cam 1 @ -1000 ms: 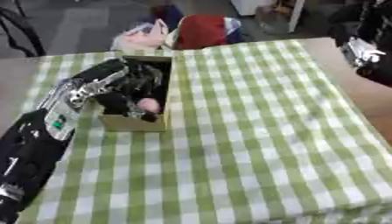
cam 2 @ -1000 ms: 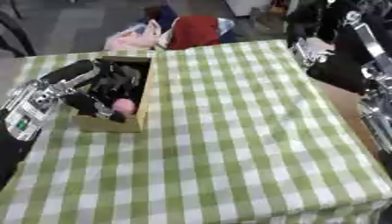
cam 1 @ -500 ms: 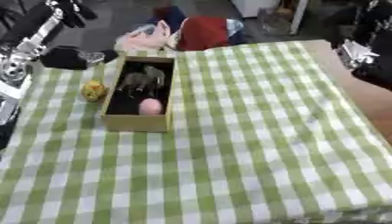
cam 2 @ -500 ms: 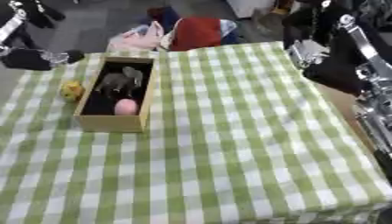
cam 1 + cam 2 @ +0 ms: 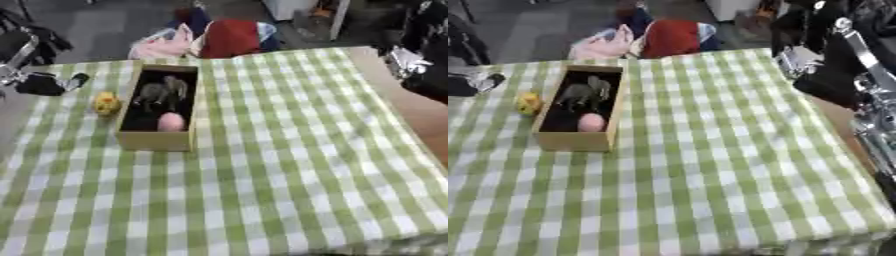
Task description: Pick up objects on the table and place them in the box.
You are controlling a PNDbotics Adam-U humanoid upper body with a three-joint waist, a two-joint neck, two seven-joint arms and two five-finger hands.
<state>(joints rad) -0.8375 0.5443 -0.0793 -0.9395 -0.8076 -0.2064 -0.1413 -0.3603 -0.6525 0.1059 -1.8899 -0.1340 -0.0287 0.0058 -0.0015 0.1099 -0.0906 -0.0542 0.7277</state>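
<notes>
- Your box [image 5: 157,141] sits on the green checked table [image 5: 289,165], holding a pink egg shape [image 5: 171,121] and a grey animal figure [image 5: 160,92]
- A yellow toy [image 5: 107,103] lies just beside the box's left wall
- Your left hand [image 5: 39,84] is at the table's far left edge, your right hand [image 5: 802,60] at the far right; I cannot tell how either's fingers are set

The right arm [image 5: 843,60] is black with silver joints and a pale plate; the left arm [image 5: 19,55] shows black and silver.

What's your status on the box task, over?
Left hand at far left edge, fingers unclear; right hand at far right. Box holds pink ball and grey toy. Yellow toy on table beside it.
</notes>
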